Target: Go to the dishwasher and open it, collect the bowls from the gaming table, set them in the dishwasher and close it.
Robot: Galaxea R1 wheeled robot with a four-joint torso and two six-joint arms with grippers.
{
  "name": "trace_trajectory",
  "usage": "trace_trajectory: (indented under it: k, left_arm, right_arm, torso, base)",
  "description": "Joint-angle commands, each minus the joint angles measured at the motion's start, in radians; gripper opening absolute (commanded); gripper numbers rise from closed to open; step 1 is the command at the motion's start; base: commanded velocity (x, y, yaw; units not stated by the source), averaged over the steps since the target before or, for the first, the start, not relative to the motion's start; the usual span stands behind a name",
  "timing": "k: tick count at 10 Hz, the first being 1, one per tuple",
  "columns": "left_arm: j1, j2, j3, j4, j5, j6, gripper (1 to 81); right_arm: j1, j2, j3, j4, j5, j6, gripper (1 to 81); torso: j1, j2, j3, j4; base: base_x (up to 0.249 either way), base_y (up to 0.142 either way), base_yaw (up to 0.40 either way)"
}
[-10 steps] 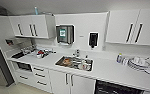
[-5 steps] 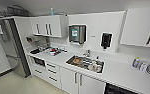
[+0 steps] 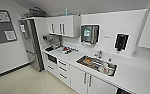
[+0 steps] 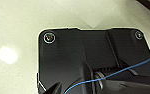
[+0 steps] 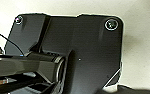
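neither gripper's opening can be told from the wrist views — dark plates hang over a pale floor [image 4: 18, 22], nothing seen held. ahead, a white counter [image 3: 131, 75] runs along the kitchen wall, a steel sink [image 3: 97, 65] full of dishes set into it, white drawers [image 3: 63, 69] below, wall cupboards [image 3: 62, 26] above — a tall steel fridge [image 3: 31, 45] at the far end. the dishwasher cannot be made out.

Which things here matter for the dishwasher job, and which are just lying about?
Job:
- dark unit under the counter, possibly the dishwasher; cannot tell

Lying about:
- sink
- fridge
- towel dispenser
- soap dispenser
- cupboards
- drawers
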Motion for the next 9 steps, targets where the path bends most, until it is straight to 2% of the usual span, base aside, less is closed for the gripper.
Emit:
trace_trajectory:
  k: [1, 3, 9]
  left_arm:
    - [-0.058, -0.005, -0.003, 0.010, 0.051, 0.010, 81.1]
    - [-0.059, -0.006, -0.003, 0.008, 0.051, 0.029, 81.1]
    - [-0.061, -0.011, -0.003, 0.008, 0.053, 0.032, 81.1]
  right_arm:
    - [0.050, -0.005, -0.006, 0.005, -0.049, 0.001, 81.1]
    - [0.053, 0.001, -0.008, -0.001, -0.049, 0.000, 81.1]
    - [0.053, 0.004, -0.008, 0.001, -0.049, 0.000, 81.1]
  torso:
    - [0.000, 0.000, 0.000, 0.000]
    - [0.000, 0.000, 0.000, 0.000]
    - [0.000, 0.000, 0.000, 0.000]
  base:
    - [0.000, 0.000, 0.356]
    - [0.000, 0.000, 0.355]
    - [0.000, 0.000, 0.356]
